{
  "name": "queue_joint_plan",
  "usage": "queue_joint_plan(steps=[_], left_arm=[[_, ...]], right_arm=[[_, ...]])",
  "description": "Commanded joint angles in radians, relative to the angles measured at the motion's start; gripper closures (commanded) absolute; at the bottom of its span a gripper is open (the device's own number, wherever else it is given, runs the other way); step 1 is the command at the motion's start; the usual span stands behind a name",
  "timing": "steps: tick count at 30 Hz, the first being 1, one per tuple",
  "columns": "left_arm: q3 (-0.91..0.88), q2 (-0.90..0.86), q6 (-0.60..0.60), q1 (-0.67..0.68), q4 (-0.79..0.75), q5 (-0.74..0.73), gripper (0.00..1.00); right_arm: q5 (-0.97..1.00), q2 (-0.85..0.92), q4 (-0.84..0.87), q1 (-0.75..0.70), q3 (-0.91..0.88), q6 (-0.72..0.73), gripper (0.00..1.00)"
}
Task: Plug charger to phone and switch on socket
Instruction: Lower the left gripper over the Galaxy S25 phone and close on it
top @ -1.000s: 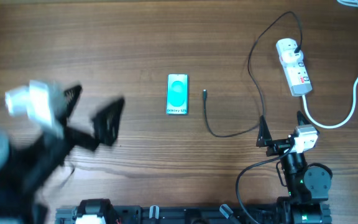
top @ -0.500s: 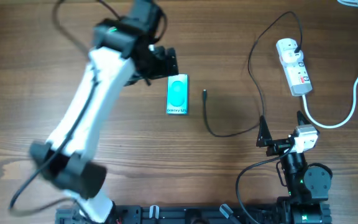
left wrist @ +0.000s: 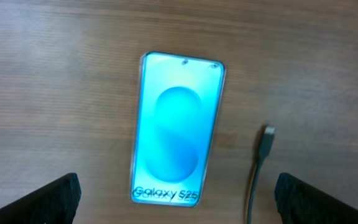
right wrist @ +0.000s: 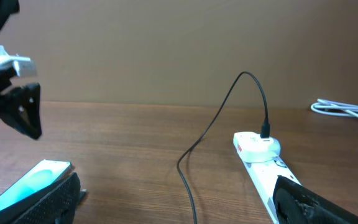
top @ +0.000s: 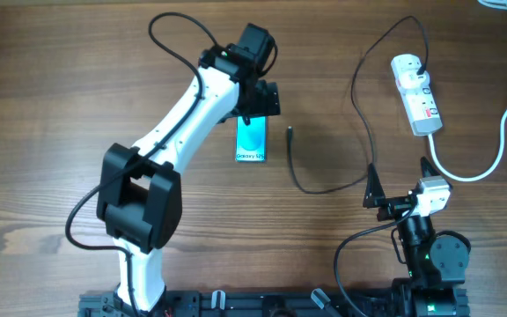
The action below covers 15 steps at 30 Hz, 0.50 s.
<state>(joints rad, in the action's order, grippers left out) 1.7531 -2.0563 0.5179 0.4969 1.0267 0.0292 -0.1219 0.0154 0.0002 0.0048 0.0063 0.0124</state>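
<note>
My left gripper (left wrist: 178, 200) hangs, fingers spread wide, over the phone (left wrist: 178, 124) lying mid-worktop nearer the far edge, so I reckon I'm set to steady it, then the charger (left wrist: 266, 135) tip just beside it needs fetching.

wooden table (top: 60, 70) | white cable (right wrist: 337, 107) lying at its right edge
</note>
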Motion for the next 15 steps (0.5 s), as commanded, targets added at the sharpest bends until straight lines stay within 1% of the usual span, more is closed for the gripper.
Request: queue_joint_plan(steps=[1, 5, 8, 15], left_arm=[[-0.073, -0.008, -0.005, 0.026, -0.077, 0.018, 0.00], [-0.097, -0.012, 0.041, 0.027, -0.095, 0.025, 0.00], [-0.097, -0.055, 0.010, 0.030, -0.096, 0.021, 0.00], [-0.097, -0.154, 0.002, 0.035, -0.122, 0.042, 0.00]], right_arm=[[0.017, -0.005, 0.005, -0.004, -0.001, -0.012, 0.00], [0.017, -0.005, 0.005, -0.004, -0.001, -0.012, 0.00], [0.017, -0.005, 0.005, -0.004, -0.001, -0.012, 0.00], [0.017, -0.005, 0.005, -0.004, -0.001, -0.012, 0.00]])
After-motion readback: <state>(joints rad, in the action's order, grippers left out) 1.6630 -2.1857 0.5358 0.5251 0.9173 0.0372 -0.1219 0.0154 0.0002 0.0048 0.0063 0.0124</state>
